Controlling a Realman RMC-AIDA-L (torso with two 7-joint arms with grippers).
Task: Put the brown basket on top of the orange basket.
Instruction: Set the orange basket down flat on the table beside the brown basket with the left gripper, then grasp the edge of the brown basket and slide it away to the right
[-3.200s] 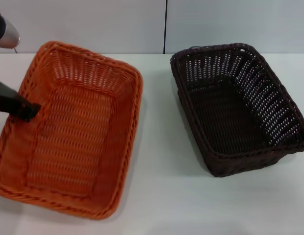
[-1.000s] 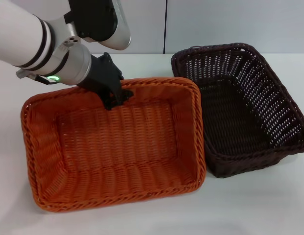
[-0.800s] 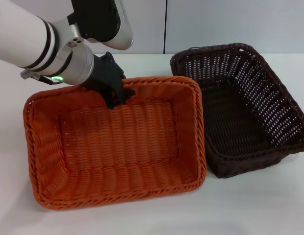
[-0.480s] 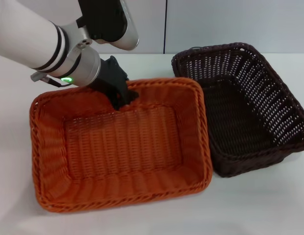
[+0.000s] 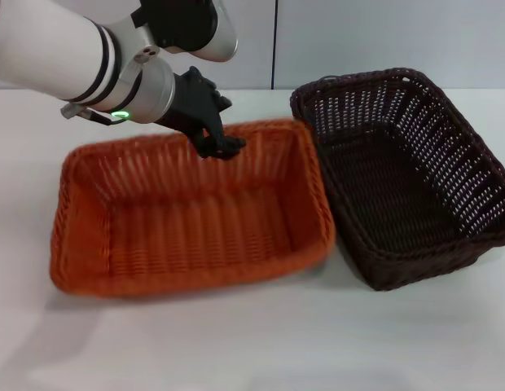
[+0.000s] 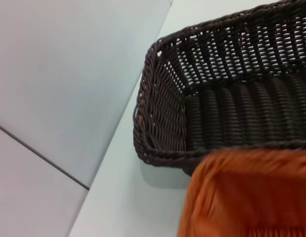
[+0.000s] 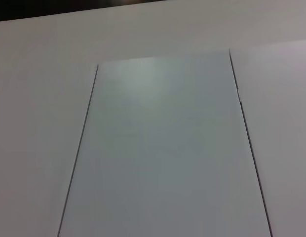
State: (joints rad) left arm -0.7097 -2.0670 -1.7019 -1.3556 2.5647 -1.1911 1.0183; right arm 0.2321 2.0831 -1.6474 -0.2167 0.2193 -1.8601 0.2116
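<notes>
The orange basket [image 5: 187, 220] hangs tilted just above the white table, left of centre in the head view. My left gripper [image 5: 218, 147] is opening at the middle of its far rim. The basket's right end is close against the left side of the brown basket [image 5: 407, 179], which stands on the table at the right. The left wrist view shows the brown basket [image 6: 227, 98] with a corner of the orange basket [image 6: 247, 197] in front of it. My right gripper is out of view.
The white table [image 5: 261, 342] runs to a grey wall at the back. My left arm [image 5: 65, 57] reaches in from the upper left over the table. The right wrist view shows only pale wall panels [image 7: 163, 148].
My left gripper has turned the orange basket sideways, lifted its far rim and carried it right, up to the brown basket. The brown basket has shifted slightly.
</notes>
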